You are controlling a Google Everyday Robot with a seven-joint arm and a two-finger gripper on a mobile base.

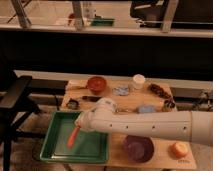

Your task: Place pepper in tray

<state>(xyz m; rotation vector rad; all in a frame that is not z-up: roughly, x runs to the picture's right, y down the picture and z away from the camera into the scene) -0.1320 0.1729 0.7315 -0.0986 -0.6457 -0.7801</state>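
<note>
Dim room: wooden table (150, 156), black chair (15, 100), windows behind.

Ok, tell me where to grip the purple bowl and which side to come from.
Take the purple bowl by its rim, coming from above: it sits upright and open on the table, right of the green tray. The near-left rim is probably handiest, since the gripper is releasing the pepper over the tray.
</note>
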